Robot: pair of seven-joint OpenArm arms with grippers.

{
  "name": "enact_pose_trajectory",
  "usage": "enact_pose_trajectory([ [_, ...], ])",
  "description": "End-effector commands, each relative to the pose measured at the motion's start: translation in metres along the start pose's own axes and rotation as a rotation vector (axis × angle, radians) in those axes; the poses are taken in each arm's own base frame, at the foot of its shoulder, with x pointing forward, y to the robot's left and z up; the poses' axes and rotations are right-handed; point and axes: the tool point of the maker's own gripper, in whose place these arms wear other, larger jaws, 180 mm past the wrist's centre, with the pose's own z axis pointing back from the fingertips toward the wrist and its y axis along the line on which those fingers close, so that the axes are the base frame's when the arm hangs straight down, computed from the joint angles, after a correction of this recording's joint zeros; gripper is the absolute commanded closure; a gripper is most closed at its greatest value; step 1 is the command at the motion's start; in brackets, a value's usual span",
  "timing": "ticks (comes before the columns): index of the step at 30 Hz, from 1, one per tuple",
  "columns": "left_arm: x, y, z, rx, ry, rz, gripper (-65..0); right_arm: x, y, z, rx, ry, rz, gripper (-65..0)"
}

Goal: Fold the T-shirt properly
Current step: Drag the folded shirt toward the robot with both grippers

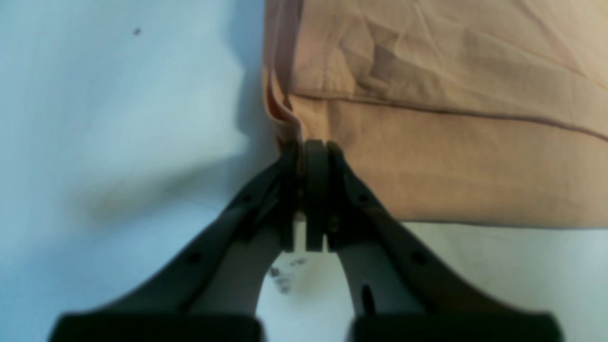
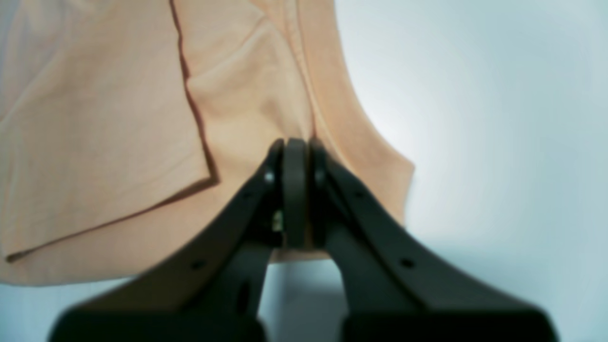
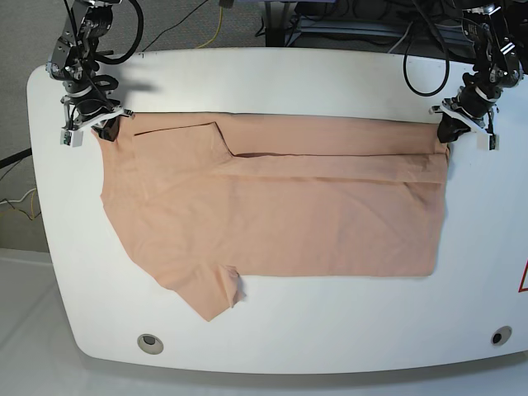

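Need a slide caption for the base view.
Both claws, left and right, shut on the T-shirt's far edge, one long side folded inward, on the white table.

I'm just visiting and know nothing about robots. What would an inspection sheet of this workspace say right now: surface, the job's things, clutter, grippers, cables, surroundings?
Surface: white table with rounded corners; two round fittings near its front edge; faint dark smudges in the left wrist view.
Job's things: peach T-shirt partly lifted off the table, its far edge folded over into a strip, one sleeve sticking out at the front.
Clutter: nothing seen.
Grippers: left gripper shut on the T-shirt's corner; right gripper shut on the T-shirt's edge at the other end.
Cables: black cables loop behind both arms; a yellow one lies on the floor.
Surroundings: grey floor behind, equipment base at the back.
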Motion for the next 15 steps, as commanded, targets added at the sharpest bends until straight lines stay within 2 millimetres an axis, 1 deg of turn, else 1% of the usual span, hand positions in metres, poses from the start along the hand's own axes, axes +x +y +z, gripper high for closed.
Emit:
enact_pose_trajectory([
  [1, 0.003, 0.002, 0.006, 0.000, 0.010, -0.040, 0.0, -0.006, -0.010, 0.011, -0.031, 0.024, 0.027, 0.0],
  [8, -0.008, 0.001, 0.016, 0.006, 0.035, -0.060, 0.0, -0.014, -0.017, 0.029, -0.052, 0.034, 0.051, 0.0],
  [10, -0.001, 0.003, 0.023, 0.016, 0.025, -0.085, 0.0, -0.010, -0.014, 0.033, -0.048, 0.020, 0.067, 0.0],
  [15, -0.003, 0.003, 0.035, 0.028, 0.029, -0.107, 0.0, -0.012, -0.017, 0.046, -0.062, 0.019, 0.084, 0.0],
])
